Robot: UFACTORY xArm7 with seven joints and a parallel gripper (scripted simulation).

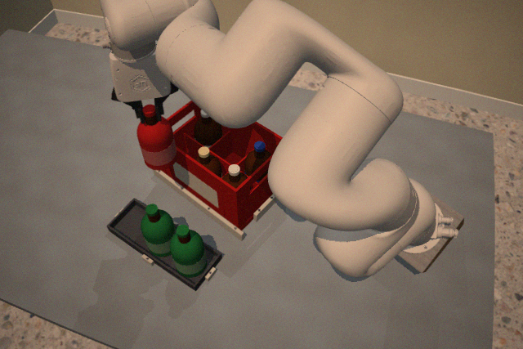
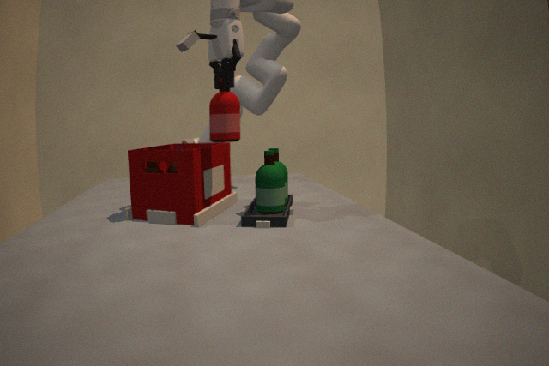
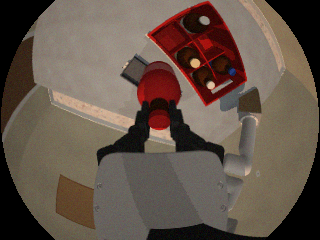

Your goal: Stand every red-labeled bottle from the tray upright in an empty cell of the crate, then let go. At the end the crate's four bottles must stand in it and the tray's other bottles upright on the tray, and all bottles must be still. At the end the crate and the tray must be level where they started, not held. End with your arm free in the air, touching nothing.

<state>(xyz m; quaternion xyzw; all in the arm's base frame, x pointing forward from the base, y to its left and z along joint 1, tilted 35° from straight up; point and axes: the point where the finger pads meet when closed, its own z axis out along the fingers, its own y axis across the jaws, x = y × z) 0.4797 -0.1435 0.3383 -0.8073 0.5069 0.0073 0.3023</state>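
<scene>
My gripper (image 1: 148, 114) is shut on the neck of a red-labeled bottle (image 1: 156, 142) and holds it upright in the air, above the rim of the red crate (image 1: 221, 163) at its left end; the side view shows the bottle (image 2: 225, 116) hanging above the crate (image 2: 179, 183). The wrist view shows the bottle (image 3: 159, 90) from above with the crate (image 3: 200, 47) off to one side. The crate holds brown bottles with cream (image 1: 203, 152), white (image 1: 233, 169) and blue (image 1: 259, 147) caps, and another (image 1: 207, 127) partly under the arm. One middle cell (image 1: 231, 155) looks empty.
Two green bottles (image 1: 157, 226) (image 1: 187, 248) stand upright on the dark tray (image 1: 163, 243) in front of the crate. The arm's elbow hangs over the crate's far side. The robot base (image 1: 426, 230) is at the right.
</scene>
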